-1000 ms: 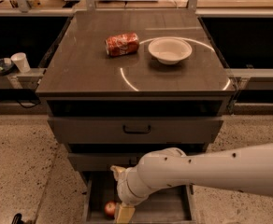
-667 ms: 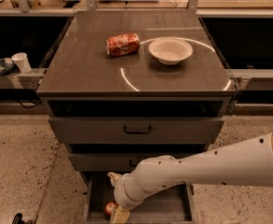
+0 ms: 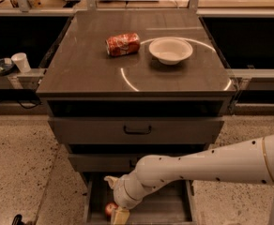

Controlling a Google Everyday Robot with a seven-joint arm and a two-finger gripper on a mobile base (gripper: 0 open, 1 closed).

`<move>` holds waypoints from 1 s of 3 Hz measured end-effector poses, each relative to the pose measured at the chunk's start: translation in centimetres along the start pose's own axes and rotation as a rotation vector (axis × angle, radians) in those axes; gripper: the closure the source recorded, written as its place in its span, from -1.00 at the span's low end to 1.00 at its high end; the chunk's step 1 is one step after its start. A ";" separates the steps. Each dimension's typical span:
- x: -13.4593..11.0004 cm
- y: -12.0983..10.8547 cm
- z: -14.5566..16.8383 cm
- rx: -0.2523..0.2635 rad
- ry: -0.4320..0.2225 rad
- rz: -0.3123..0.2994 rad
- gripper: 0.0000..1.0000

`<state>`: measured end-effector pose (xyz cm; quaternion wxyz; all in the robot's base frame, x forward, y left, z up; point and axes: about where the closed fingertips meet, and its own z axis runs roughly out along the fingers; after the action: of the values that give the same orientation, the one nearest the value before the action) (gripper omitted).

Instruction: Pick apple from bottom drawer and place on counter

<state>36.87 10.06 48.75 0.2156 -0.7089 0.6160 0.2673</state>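
Note:
The small red apple (image 3: 110, 208) lies on the dark floor of the open bottom drawer (image 3: 170, 209), at its front left. My white arm reaches in from the right and bends down into the drawer. The gripper (image 3: 119, 215) is at the bottom edge of the camera view, right beside the apple and touching or nearly touching its right side. Only the near finger reaches the view's lower edge. The counter (image 3: 90, 64) is the wide dark glossy top above.
A crushed red soda can (image 3: 123, 44) and a white bowl (image 3: 170, 49) sit on the counter. Two wider drawers with black handles (image 3: 137, 130) are above the bottom drawer. A white cup (image 3: 20, 62) stands on a ledge at left. Speckled floor lies on both sides.
The arm has swung lower and further left into the drawer; the gripper has come down next to the apple. The apple has not moved.

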 end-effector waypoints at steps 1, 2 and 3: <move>-1.2 -2.8 1.5 0.006 -0.137 -0.091 -1.00; 0.5 -4.9 4.6 0.021 -0.225 -0.180 -1.00; 4.2 -4.1 10.8 -0.047 -0.283 -0.196 -1.00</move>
<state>40.15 14.36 37.66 0.3086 -0.7259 0.5010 0.3562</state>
